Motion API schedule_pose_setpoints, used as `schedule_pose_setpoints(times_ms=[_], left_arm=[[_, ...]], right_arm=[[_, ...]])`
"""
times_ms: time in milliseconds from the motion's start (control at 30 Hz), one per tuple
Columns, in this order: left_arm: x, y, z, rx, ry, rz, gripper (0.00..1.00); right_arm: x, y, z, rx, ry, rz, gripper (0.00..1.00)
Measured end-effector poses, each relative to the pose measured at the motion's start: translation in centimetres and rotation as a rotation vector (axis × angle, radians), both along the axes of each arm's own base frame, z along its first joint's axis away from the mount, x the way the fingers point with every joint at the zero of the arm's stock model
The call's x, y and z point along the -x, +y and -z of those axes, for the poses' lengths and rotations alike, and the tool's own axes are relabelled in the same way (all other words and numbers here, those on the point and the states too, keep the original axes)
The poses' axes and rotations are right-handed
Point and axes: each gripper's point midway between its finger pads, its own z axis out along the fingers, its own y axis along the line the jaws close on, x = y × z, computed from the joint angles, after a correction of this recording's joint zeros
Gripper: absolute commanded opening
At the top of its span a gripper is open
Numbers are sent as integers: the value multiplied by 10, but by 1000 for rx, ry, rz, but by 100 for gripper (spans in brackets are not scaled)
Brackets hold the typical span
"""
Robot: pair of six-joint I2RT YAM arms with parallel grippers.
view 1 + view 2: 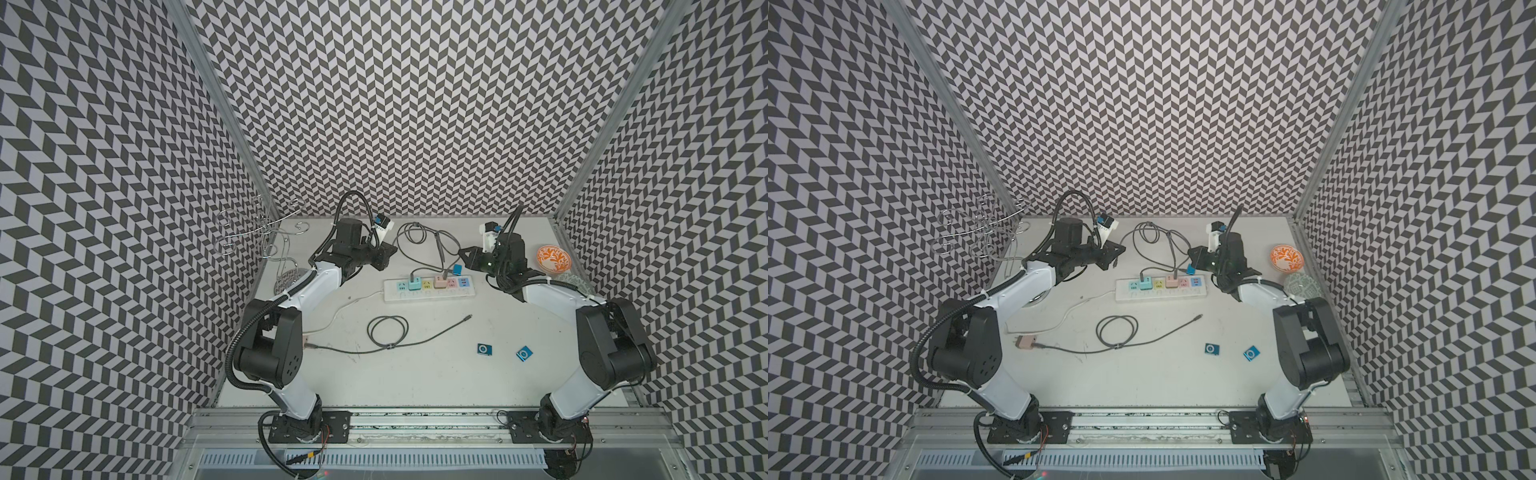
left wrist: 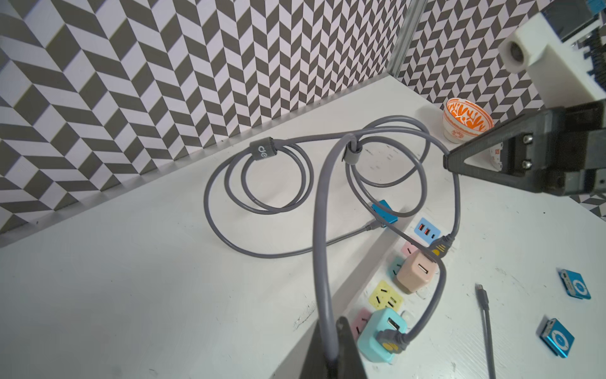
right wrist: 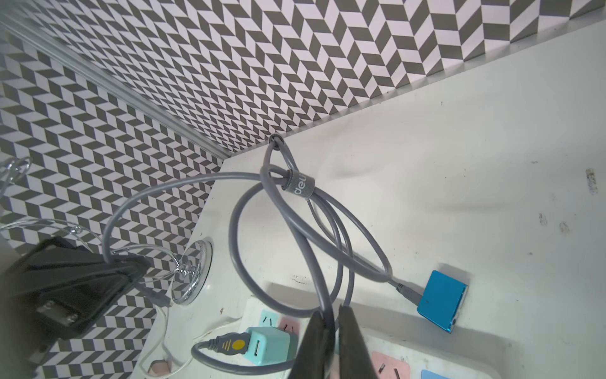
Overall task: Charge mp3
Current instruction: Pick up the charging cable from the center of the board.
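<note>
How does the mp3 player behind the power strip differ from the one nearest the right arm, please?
The player behind the strip has a grey cable plugged in; the player by the right arm has none. The first shows a plain side up, the second its round control wheel. Both are blue, on the table.

Every wall [image 1: 415,104] carries a black-and-white chevron pattern. The worktop [image 1: 436,386] is plain white with faint grey scuffs. The power strip [image 1: 428,294] is white, its sockets pastel blue, yellow and pink, with a teal charger [image 1: 414,285] and a pink charger [image 1: 439,282]. The grey cable [image 2: 318,229] has yellow-dotted plugs. At 5 o'clock the mp3 players [image 1: 484,349] are bright blue; at 2 o'clock the bowl [image 1: 552,258] is white with orange foliage.
</note>
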Motion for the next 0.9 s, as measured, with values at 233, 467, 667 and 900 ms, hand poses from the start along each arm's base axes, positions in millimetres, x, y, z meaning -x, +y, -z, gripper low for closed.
schedule_pose_setpoints(times_ms=[233,467,667,900], left_arm=[[-9,-6,32,-19,80,-2,0],[-8,-19,17,-15,58,22,0],[4,-26,-23,14,-15,37,0],[0,-9,-85,158,-95,-33,0]], right_arm=[[0,3,-7,-33,-13,-23,14],[-1,8,-10,-4,-41,-68,36],[-5,8,-16,57,-84,-96,44],[17,19,-60,56,-251,-202,48]])
